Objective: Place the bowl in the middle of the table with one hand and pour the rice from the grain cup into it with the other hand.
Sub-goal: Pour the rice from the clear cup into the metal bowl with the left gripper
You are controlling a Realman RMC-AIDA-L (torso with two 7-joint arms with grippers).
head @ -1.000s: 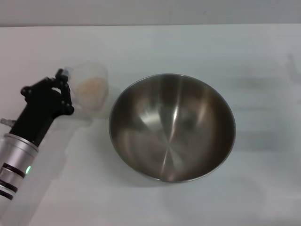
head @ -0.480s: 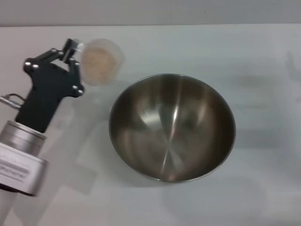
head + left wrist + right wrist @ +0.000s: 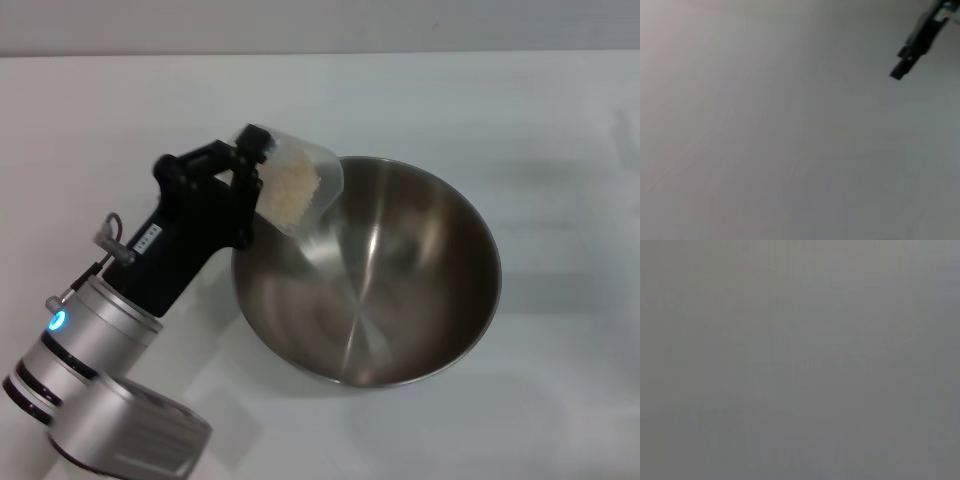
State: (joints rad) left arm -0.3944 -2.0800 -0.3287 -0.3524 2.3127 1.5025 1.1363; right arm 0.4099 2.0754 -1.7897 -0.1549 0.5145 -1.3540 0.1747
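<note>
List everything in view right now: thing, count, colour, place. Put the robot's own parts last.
Large round stainless-steel mixing bowl: one, shiny silver, on the table about at its middle, nothing visible inside it.
Small clear plastic grain cup: one, transparent, held tilted over the bowl's rim on the robot's left side.
Rice: one pale beige heap, inside the tilted cup, none seen in the bowl.
Plain white table: one, white, filling the head view under everything.
Left gripper: one, black, on a silver arm, shut on the grain cup beside the bowl's rim.
Right gripper: not in view; the right wrist view shows only plain grey.
</note>
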